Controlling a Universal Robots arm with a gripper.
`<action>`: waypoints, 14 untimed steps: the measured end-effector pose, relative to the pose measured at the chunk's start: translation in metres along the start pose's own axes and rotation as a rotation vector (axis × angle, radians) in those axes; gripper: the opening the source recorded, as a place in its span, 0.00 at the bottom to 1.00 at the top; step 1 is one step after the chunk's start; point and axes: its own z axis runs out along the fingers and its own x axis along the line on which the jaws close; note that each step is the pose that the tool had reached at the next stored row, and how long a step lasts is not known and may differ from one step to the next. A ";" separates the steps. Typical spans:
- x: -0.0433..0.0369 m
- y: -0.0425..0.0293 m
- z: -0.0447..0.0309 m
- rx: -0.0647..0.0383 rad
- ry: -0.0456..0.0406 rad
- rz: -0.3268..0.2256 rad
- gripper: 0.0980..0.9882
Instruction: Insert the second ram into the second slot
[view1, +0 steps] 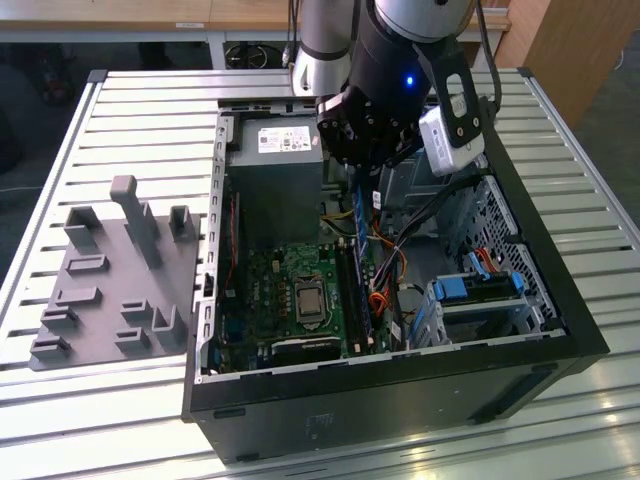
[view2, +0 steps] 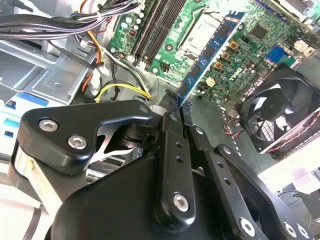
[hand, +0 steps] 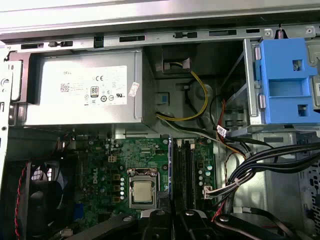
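My gripper (view1: 366, 168) hangs over the open computer case (view1: 560, 330) and is shut on the second ram (view2: 210, 55), a thin blue stick. In the second wrist view the two black fingers (view2: 170, 125) pinch one end of the stick, and the rest of it reaches out over the motherboard (view2: 245, 45). In the first wrist view the ram (hand: 171, 170) shows edge-on as a thin blue line alongside the black memory slots (hand: 183, 170), with the gripper (hand: 172, 217) in the foreground below it. In the exterior view the ram (view1: 358, 225) hangs above the slots (view1: 350, 290). Whether its edge touches a slot I cannot tell.
A grey power supply (view1: 275, 175) sits beside the gripper. The processor socket (hand: 142, 192) lies next to the slots, and a black fan (view2: 280, 110) stands at the board's edge. Cable bundles (hand: 260, 170) and blue drive-bay latches (view1: 480, 290) crowd the other side. A grey fixture board (view1: 110, 280) lies outside the case.
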 end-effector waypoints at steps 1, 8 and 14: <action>0.0001 0.0002 -0.0012 0.000 0.0000 0.000 0.04; 0.0004 0.0006 -0.0043 0.000 0.0000 0.000 0.04; 0.0007 0.0010 -0.0069 0.000 0.0000 0.000 0.04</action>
